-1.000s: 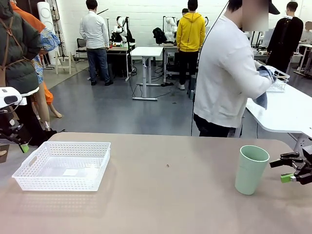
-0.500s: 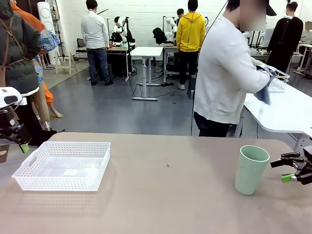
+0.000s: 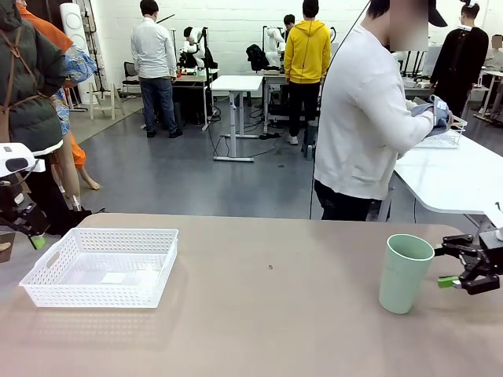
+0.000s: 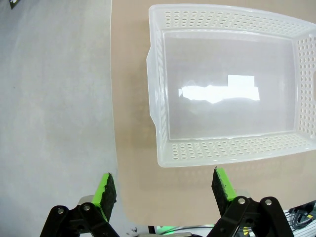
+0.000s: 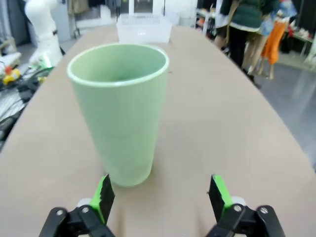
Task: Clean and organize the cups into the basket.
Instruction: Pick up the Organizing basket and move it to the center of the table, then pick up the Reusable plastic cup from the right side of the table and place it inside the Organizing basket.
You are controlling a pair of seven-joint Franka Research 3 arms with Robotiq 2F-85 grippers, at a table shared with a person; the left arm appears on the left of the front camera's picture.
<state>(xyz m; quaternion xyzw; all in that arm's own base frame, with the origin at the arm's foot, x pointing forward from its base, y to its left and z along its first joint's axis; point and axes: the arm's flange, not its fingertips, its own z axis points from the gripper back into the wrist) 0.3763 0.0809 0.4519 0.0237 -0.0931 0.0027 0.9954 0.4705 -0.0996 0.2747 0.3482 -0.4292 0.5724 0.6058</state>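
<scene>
Our right pincer (image 5: 161,195) stands spread wide, its green pads (image 5: 104,193) well apart and pinching nothing. Just beyond them the mint green cup (image 5: 118,113) stands upright on the tan worktop (image 5: 212,128), mouth up, and neither pad touches it. In the wrist view it sits nearer the pad at the picture's left. From the front, this pincer (image 3: 445,264) reaches in low at the worktop's right edge, pointing at the cup (image 3: 405,275) from just beside it, with a small gap between them.

Our left pincer (image 4: 164,187) is spread as well and holds nothing. It hangs above the worktop's left edge, with grey floor under one pad. The white basket (image 4: 159,123) lies just past its fingertips, flat on the worktop, a white label on its glossy bottom. In the front view the basket (image 3: 98,296) sits at the near left, well apart from the cup.

Behind the worktop a person (image 3: 361,118) in a white top faces another table, holding a blue-grey cloth (image 3: 437,115).
</scene>
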